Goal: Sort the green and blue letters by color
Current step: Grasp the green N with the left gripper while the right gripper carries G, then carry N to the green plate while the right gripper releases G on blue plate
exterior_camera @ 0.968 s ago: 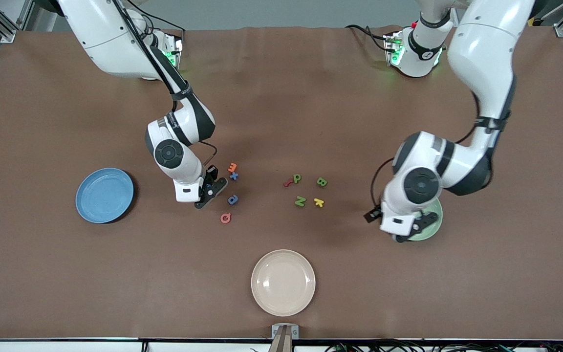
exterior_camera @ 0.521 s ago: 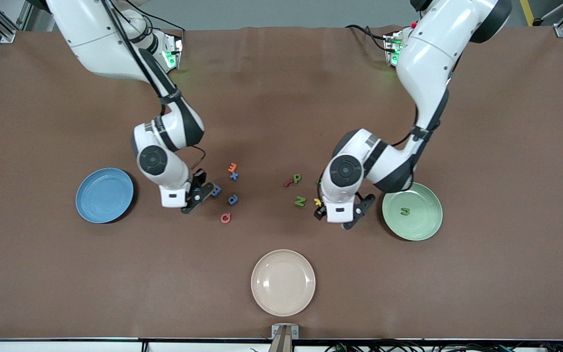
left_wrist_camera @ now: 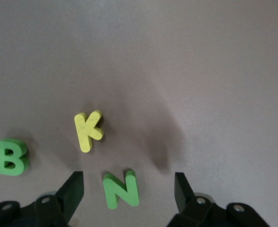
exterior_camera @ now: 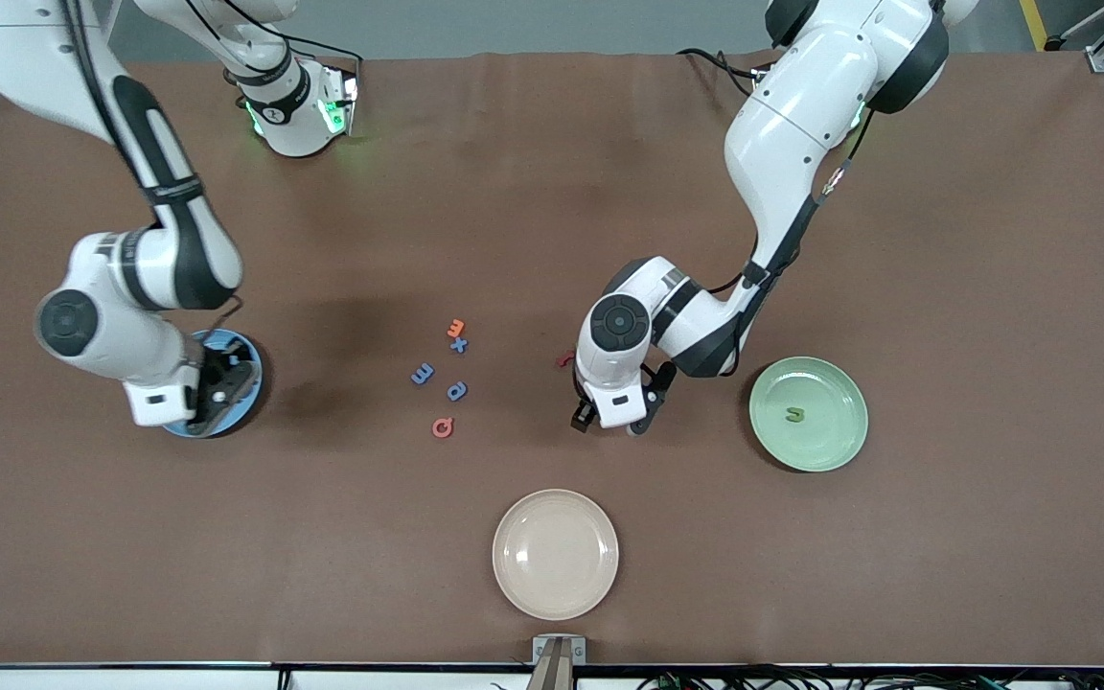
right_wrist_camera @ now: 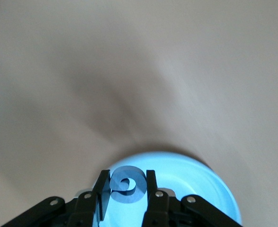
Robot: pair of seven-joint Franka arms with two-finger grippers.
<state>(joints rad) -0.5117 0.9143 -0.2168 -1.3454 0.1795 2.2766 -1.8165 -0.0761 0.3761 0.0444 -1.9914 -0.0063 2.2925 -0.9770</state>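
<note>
The right gripper [right_wrist_camera: 125, 189] is over the blue plate [exterior_camera: 247, 369] at the right arm's end of the worktop [exterior_camera: 552, 192], and its fingers are clenched on a dark blue letter [right_wrist_camera: 127, 184] (it has a curled shape, which letter I cannot tell). The left gripper [left_wrist_camera: 128, 188] is over the middle of the worktop with its fingers spread wide and nothing between them. Under it lie a green N [left_wrist_camera: 121, 189], a yellow K [left_wrist_camera: 88, 130] just beside it, and a green B [left_wrist_camera: 10, 157] near them. The green plate [exterior_camera: 835, 441] at the left arm's end carries one green letter [exterior_camera: 794, 414]. In the middle, toward the right arm's end, three blue letters remain: an X [exterior_camera: 458, 345], an E shape [exterior_camera: 422, 374] and a P shape [exterior_camera: 457, 390]. An orange letter [exterior_camera: 456, 328] touches the X, and a red Q [exterior_camera: 443, 427] lies nearer to the camera. The cream plate [exterior_camera: 556, 553] is nearest the camera.
</note>
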